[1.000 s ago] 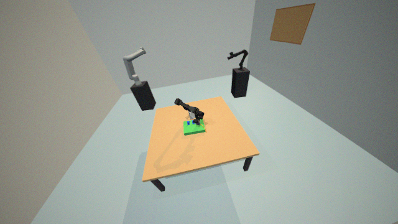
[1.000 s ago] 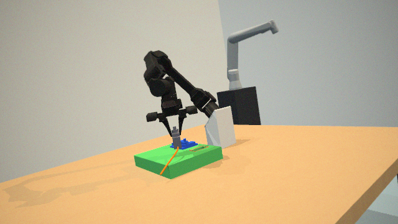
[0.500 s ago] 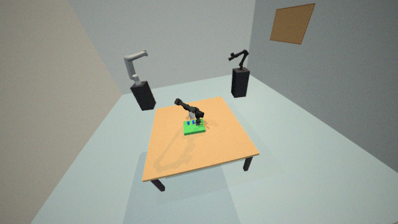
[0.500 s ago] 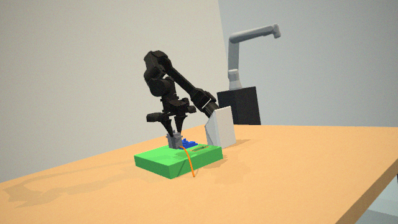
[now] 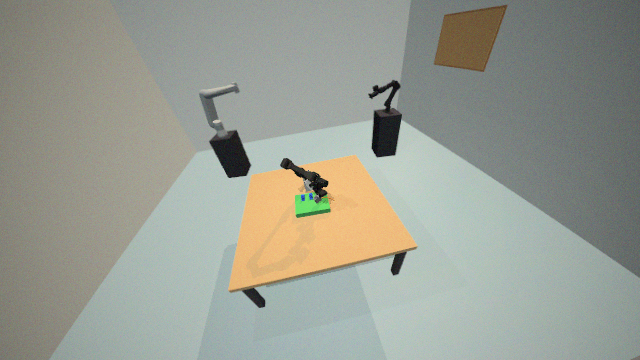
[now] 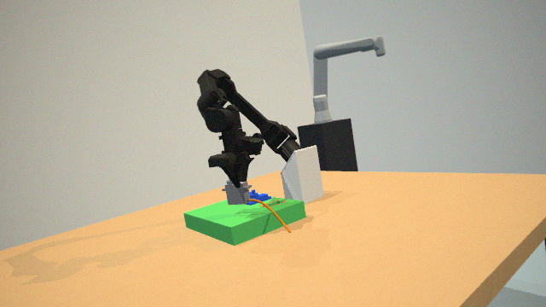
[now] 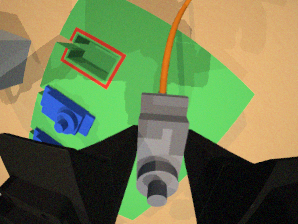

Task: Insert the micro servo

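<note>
One grey micro servo point(image 7: 161, 137) is pinched between the gripper point(image 7: 160, 163) fingers, which are partly closed on its boxy body, held over the green deck point(image 7: 206, 96) and not in the pocket. Shaft end faces the wrist camera, a stubby round boss on a stepped cylinder; mounting ears are hard to pick out at this resolution. The lower body and how close it rides to the deck are hidden in the wrist view; the exterior view puts it low, at or just above the deck top, contact unclear. Orange cable point(image 7: 172, 43) leaves the servo's far end, a thin smooth curve running across the deck and past its edge onto the table point(image 6: 384, 239). Red-outlined pocket point(image 7: 93, 58) sits off to one side of the servo, a recessed rectangle with darker green inside; side notch not clearly resolvable. Blue servos point(image 7: 65, 117) already seated next to it, one partly cut off by the black finger. Deck is a flat matte slab with sharp edges. Table top is plain matte tan. The white wedge-shaped arm base point(image 6: 302, 176) stands just behind the deck. In the top view everything on the deck is too small to read.
</note>
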`<state>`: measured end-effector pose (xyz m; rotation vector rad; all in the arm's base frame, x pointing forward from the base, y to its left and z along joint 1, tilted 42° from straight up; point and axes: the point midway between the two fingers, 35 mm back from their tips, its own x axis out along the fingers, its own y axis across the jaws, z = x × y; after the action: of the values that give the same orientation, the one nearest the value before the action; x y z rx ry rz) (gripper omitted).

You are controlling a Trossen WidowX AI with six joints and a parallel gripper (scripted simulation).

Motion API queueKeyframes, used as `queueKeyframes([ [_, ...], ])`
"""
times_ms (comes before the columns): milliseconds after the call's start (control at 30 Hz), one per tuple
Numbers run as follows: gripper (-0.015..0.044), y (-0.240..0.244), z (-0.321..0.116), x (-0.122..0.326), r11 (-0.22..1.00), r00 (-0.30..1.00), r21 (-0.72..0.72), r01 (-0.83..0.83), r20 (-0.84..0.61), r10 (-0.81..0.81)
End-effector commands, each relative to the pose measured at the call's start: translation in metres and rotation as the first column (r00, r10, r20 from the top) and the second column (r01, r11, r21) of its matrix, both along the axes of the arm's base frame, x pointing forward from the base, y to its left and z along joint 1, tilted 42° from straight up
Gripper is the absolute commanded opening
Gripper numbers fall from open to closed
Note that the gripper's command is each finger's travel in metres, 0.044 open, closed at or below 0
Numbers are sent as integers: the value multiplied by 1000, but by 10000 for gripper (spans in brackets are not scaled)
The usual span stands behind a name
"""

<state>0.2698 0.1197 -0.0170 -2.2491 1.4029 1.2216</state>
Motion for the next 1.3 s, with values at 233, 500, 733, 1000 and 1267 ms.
queueKeyframes([
  [233,0,1,0,0,955,927,-36,-295,-255,277],
  [500,0,2,0,0,872,793,-17,-489,-426,436],
  [733,0,1,0,0,771,628,30,-637,-560,541],
  [1000,0,1,0,0,694,504,75,-716,-633,588],
  [1267,0,0,-1,-11,694,503,75,-716,-633,588],
])
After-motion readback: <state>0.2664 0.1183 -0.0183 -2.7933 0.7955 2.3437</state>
